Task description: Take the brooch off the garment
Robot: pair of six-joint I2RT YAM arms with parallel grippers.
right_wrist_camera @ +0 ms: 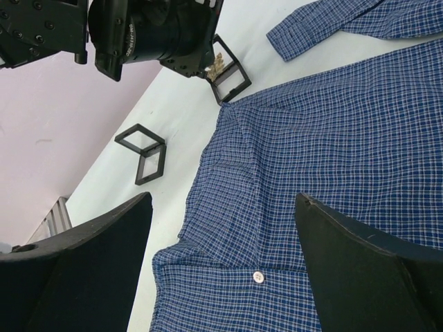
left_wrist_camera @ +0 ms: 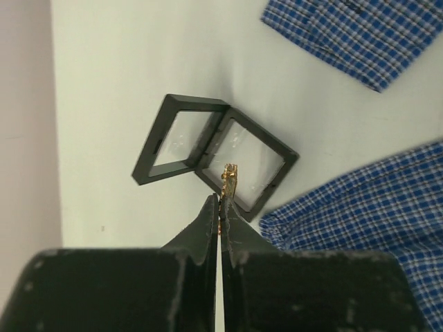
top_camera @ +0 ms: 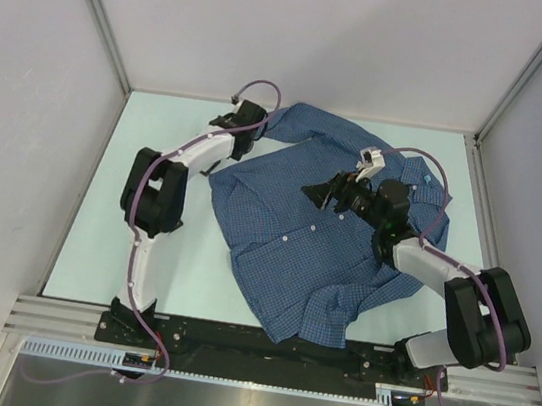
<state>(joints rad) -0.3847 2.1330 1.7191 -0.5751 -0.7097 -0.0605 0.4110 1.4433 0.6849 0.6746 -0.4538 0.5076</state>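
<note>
- Firmly pressed together, the left claw (left_wrist_camera: 221,199) pinches a small gold metal brooch (left_wrist_camera: 229,176) between its black fingertips, and the brooch sticks out just past the tips.
- Directly beneath the brooch lies an open black square-framed case with clear film windows (left_wrist_camera: 181,104), its two frames hinged side by side. Whether the brooch touches the film I cannot tell, since the left wrist view looks straight down on it.
- So the brooch is off the blue fine-checked long-sleeved shirt (top_camera: 291,241), held over the case and not over the cloth.
- The case rests on the pale bench (left_wrist_camera: 118,62) near its far edge, left of the middle. It is just beside the shirt's body but apart from it.
- A cuffed sleeve end (left_wrist_camera: 360,34) of the shirt lies near the case, also apart from it.
- The right claw (right_wrist_camera: 223,200) is spread wide with nothing between its fingers, and hangs above the shirt's front near the middle of the bench.
- Below it the checked cloth lies mostly flat with a long fold, and a small white button (right_wrist_camera: 258,277) shows between the two fingers.
- A second black hinged frame case (right_wrist_camera: 144,152) lies on the bench toward its left edge, well apart from the first.
- The shirt covers the middle and right of the bench, and its lower part reaches the near edge.
</note>
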